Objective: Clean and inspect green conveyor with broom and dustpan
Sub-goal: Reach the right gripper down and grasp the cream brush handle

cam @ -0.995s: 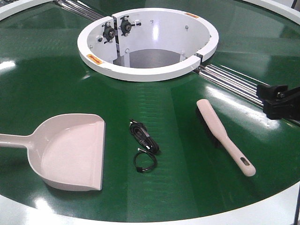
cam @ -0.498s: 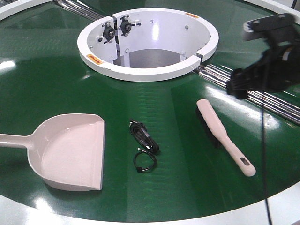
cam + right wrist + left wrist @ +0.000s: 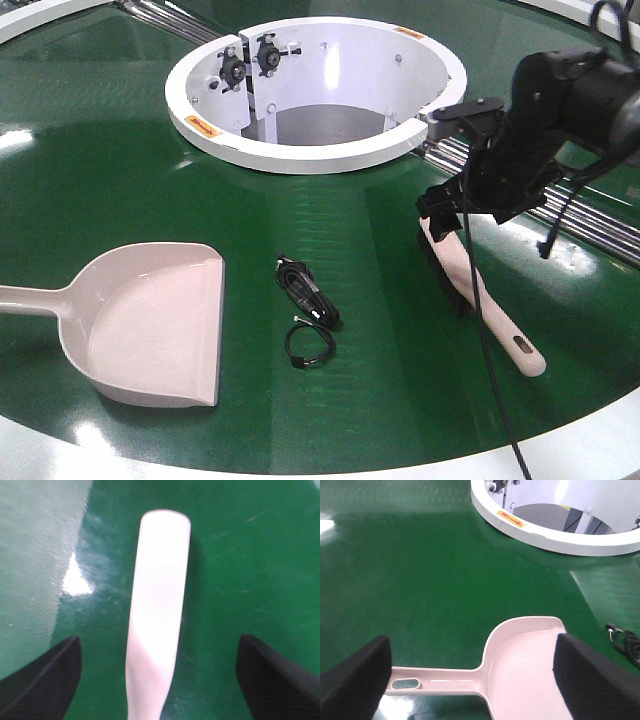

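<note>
right pincer point(image 3: 159, 639) apart astride broom point(image 3: 160, 580) | left pincer point(image 3: 471, 639) apart over dustpan point(image 3: 525, 662), wrist-view only

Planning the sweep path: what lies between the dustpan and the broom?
Black cable coils on the green conveyor, clear in the front-facing view.

green conveyor point(image 3: 100, 180): dustpan point(image 3: 150, 330) left | cable point(image 3: 308, 295) middle | broom point(image 3: 500, 325) right | centre opening point(image 3: 300, 155) behind

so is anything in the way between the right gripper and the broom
Nothing visible. The right gripper hangs open over the broom, a finger each side, only green conveyor around. The black cable lies apart, toward the dustpan.
</note>
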Tool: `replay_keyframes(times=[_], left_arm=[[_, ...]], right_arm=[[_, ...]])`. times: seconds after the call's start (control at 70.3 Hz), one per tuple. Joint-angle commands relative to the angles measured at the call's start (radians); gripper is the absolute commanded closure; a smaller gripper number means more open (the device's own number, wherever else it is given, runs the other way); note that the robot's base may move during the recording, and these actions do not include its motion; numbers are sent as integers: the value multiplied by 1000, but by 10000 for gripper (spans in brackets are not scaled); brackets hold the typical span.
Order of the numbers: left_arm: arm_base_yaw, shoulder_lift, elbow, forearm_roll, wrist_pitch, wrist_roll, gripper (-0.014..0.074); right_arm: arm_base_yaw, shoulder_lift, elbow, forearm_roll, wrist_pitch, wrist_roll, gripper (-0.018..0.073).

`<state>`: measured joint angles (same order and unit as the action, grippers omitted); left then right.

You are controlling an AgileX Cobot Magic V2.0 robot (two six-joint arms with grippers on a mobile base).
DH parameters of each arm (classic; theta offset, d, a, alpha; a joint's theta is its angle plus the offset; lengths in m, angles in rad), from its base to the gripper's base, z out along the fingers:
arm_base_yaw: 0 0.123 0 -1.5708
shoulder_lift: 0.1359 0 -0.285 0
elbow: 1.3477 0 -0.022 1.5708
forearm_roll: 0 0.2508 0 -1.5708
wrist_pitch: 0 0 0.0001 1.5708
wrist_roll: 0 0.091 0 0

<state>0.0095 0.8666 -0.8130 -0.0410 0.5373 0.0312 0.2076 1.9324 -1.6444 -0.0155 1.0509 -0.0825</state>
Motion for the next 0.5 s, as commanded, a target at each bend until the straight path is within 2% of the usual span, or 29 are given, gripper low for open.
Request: replay_keyframes(times=[0.0,0.483], left_arm=[[-7,-5,-37,-2,-50,1,-10],[-7,-6,-37,-2,15,1,4]], right_arm=[[-2,2,-77,5,26,7,-34],[-3,152,-173,23,82,25,-33]])
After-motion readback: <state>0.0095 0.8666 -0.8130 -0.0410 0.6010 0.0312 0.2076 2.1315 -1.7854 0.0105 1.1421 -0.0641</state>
